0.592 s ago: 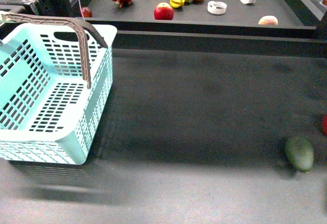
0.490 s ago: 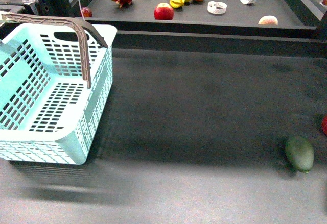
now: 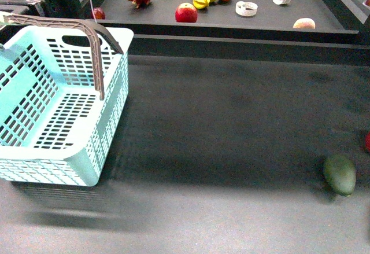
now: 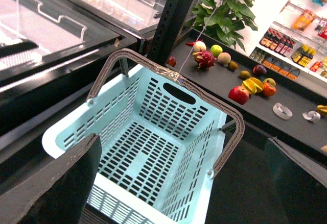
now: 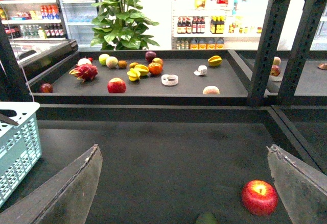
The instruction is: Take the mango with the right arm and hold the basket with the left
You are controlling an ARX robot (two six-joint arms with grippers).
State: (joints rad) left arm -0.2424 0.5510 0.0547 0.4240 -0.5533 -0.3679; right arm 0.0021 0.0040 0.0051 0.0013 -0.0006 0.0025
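Well, nothing is done yet. Both pincers hang wide apart with nothing in them. The left pincer (image 4: 182, 138) is above the basket (image 3: 87, 170) and not touching its handles (image 3: 95, 57). The right pincer (image 5: 183, 146) is up over the dark table (image 3: 231, 121). The basket sits near, on the left of the table. A dark green fruit (image 3: 339, 175) lies near on the right, with a red apple (image 5: 259, 197) close by. Far back, a shelf (image 3: 231, 31) holds many fruits. I think the mango (image 3: 304, 23) is the dark green one near on the right, but I cannot be sure. Grabbing the mango and holding the basket are both left to do. Bottles (image 5: 204, 27) and packets (image 4: 301, 20) stand far behind, too small to read.
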